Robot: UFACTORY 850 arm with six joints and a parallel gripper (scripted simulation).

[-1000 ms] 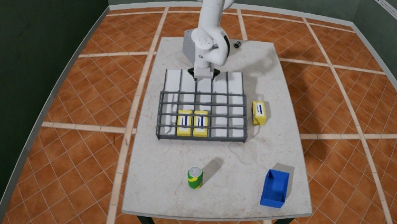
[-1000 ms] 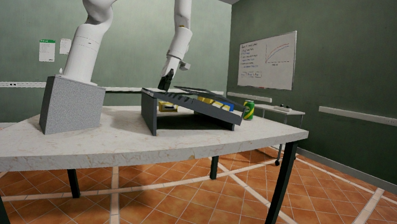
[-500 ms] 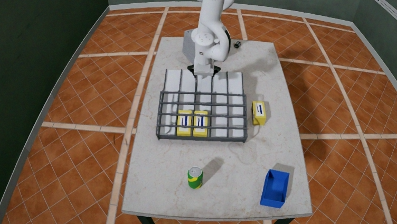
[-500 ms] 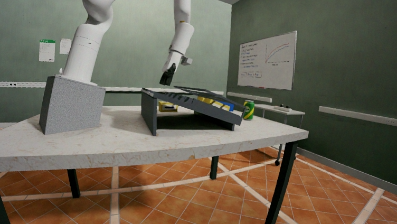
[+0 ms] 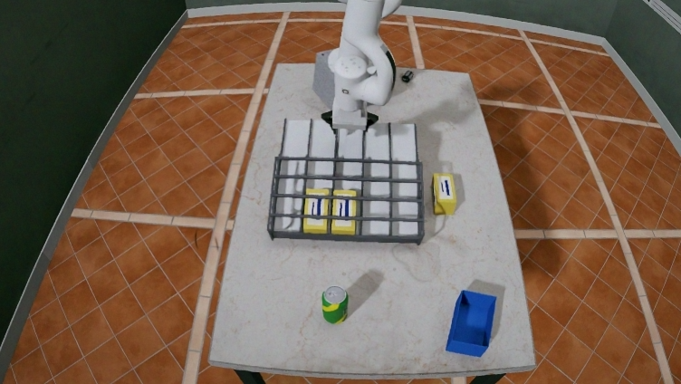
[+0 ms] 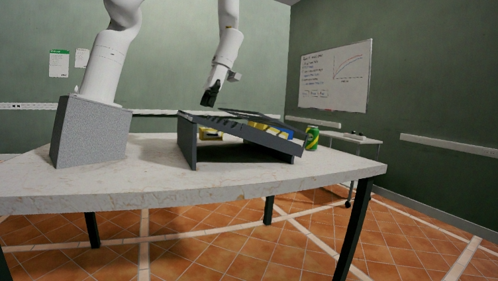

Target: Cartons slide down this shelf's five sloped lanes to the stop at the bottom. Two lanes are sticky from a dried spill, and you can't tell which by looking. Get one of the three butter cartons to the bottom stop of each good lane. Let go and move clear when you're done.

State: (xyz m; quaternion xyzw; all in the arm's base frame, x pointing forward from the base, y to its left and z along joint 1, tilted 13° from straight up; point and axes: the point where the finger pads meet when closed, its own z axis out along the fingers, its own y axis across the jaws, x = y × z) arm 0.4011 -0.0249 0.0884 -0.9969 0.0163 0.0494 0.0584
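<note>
The sloped shelf (image 5: 347,186) with five white lanes under a grey grid stands mid-table; it also shows from the side in the exterior view (image 6: 240,130). Two yellow butter cartons sit at the bottom stop, one in the second lane from the left (image 5: 316,211) and one in the third lane (image 5: 343,212). A third butter carton (image 5: 444,193) lies on the table right of the shelf. My gripper (image 6: 208,98) is open and empty, hovering above the top end of the shelf near the middle lanes. In the top view the fingers show on both sides of the wrist.
A green soda can (image 5: 334,305) stands on the table in front of the shelf. A blue bin (image 5: 471,323) sits at the front right corner. The grey robot base (image 6: 89,130) stands behind the shelf. A small dark object (image 5: 407,75) lies at the back edge.
</note>
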